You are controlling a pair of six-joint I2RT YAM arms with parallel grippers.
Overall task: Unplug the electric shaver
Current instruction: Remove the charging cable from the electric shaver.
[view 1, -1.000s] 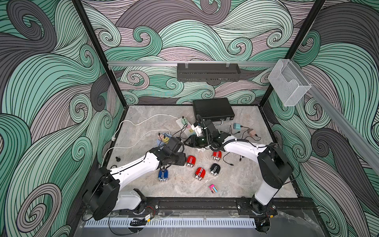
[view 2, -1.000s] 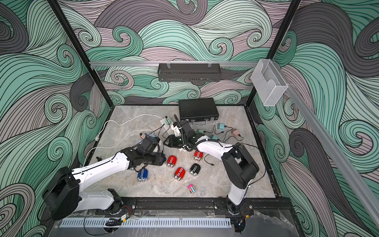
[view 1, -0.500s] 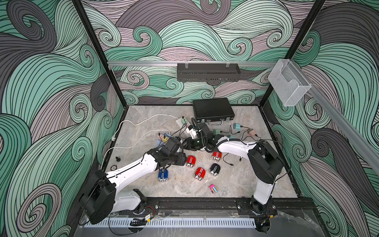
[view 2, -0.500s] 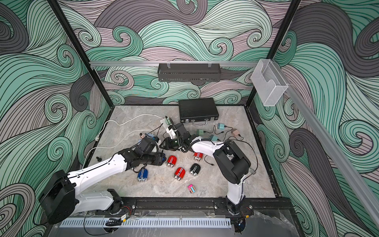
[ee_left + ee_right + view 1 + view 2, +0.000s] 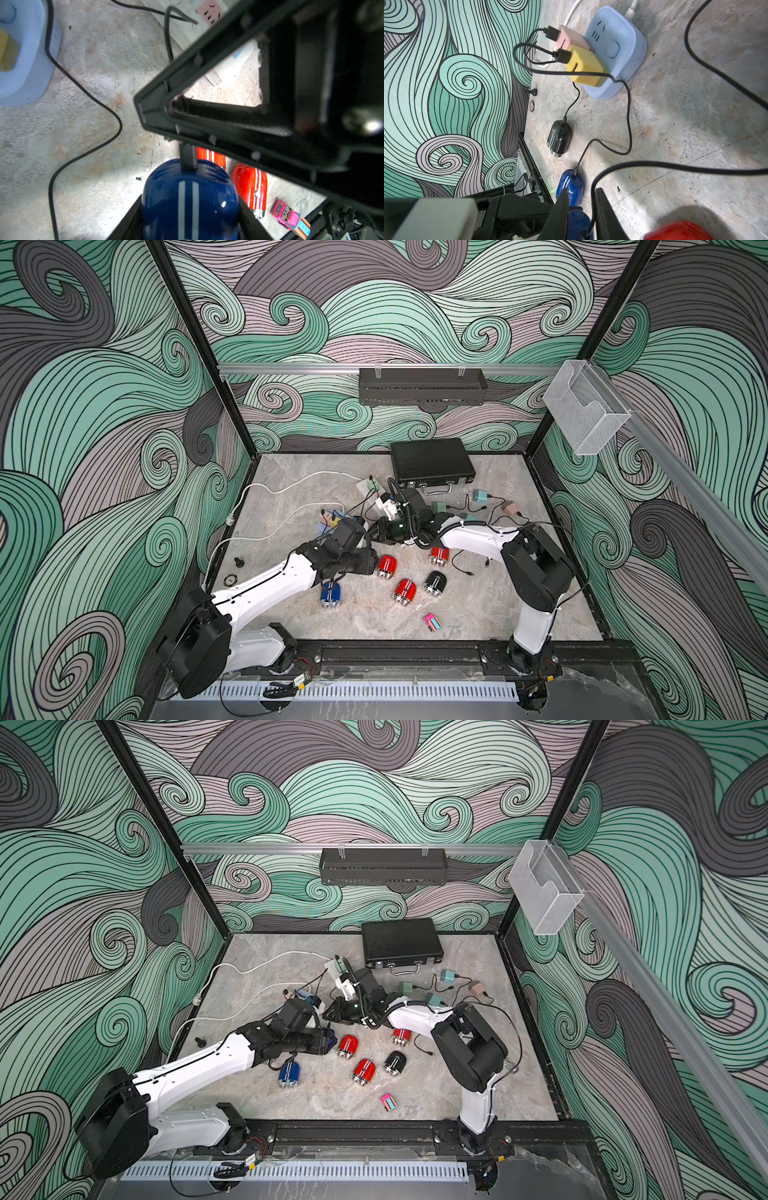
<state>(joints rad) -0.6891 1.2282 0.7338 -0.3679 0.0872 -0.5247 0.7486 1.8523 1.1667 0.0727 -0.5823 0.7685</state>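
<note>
My left gripper (image 5: 190, 207) is shut on a blue electric shaver (image 5: 189, 203) with two white stripes, held low over the table centre (image 5: 330, 1040). A black plug (image 5: 188, 158) sits in the shaver's end, and its cable (image 5: 654, 164) trails off across the table. My right gripper (image 5: 581, 193) meets it from the other side (image 5: 374, 533). Its fingers (image 5: 602, 207) stand narrowly apart on either side of the plug and cable, with a small gap still showing. A second blue shaver (image 5: 330, 593) lies corded on the table.
A light blue power strip (image 5: 614, 52) carries a yellow adapter (image 5: 584, 66) and a pink adapter (image 5: 569, 39). A corded black shaver (image 5: 559, 139) lies near the left wall. Red shavers (image 5: 386, 566), a black shaver (image 5: 434, 583), a toy car (image 5: 432, 622) and a black case (image 5: 432, 462) lie around.
My right arm has swung left to the shaver in my left gripper, and its jaws have narrowed around the plug. The left arm has hardly moved.
</note>
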